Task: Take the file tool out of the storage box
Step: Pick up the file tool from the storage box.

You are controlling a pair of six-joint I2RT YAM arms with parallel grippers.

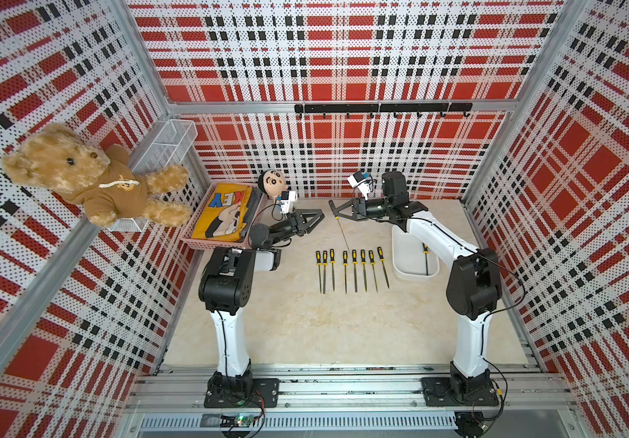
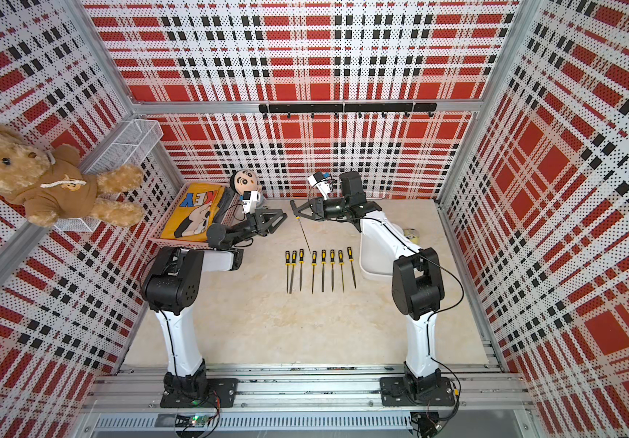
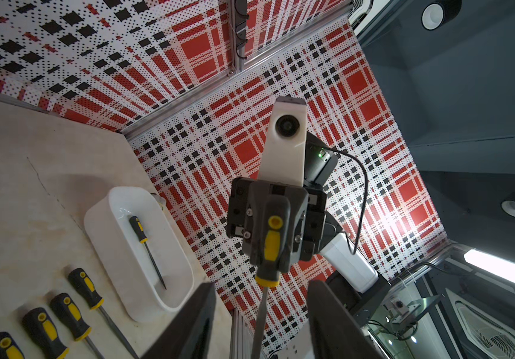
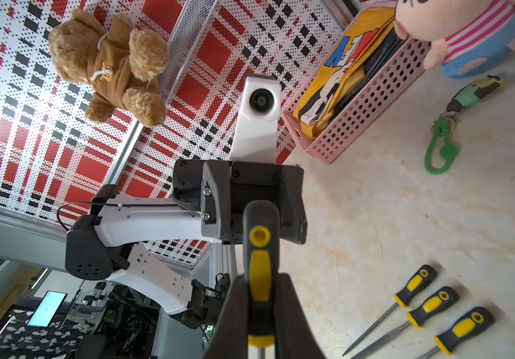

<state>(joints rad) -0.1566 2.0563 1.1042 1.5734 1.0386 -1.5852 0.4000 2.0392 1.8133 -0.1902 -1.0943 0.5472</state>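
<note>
Black-and-yellow at the handle, thin steel below, clamped by that handle in the black parallel right gripper: the slim file tool, hanging mid-air at centre of both top views, clear of the shallow white plastic storage box right of centre. Gripped high, probably to leave the shaft free for a handover. Faces the black left gripper, with jaws apart, touching nothing, seemingly to receive. Leaves one more file inside the box, right of a row of eight files, likely the drop-off line.
</note>
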